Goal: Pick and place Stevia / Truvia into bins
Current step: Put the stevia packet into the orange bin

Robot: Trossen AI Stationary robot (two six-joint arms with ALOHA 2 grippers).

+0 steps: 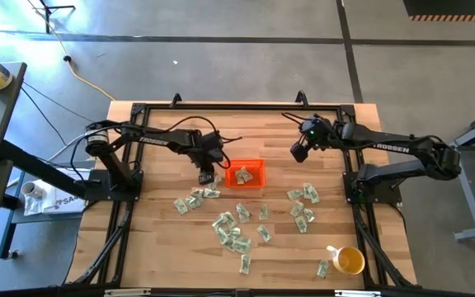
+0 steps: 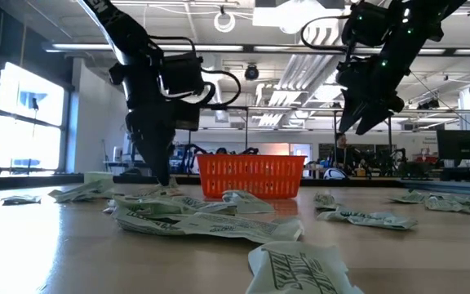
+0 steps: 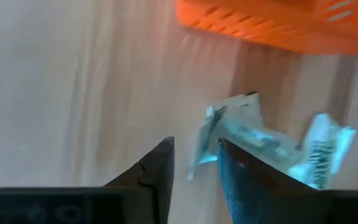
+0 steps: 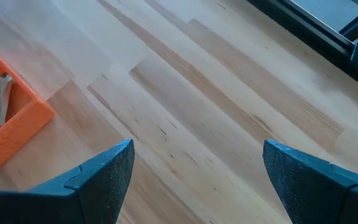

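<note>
Left tool (image 1: 206, 176), fingers narrowly apart, is low over a green-and-white paper packet (image 3: 241, 134) just beside the square orange plastic bin (image 1: 246, 175). Pick step; next, close squarely.

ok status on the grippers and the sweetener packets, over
Left gripper low at the table, narrowly open beside green-and-white paper packets. Right gripper raised, open, empty. Small square orange plastic bin holds a few packets. Nothing blocking.

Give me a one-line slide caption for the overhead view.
Left gripper low beside orange bin; right gripper waits raised; packets scattered on table.
</note>
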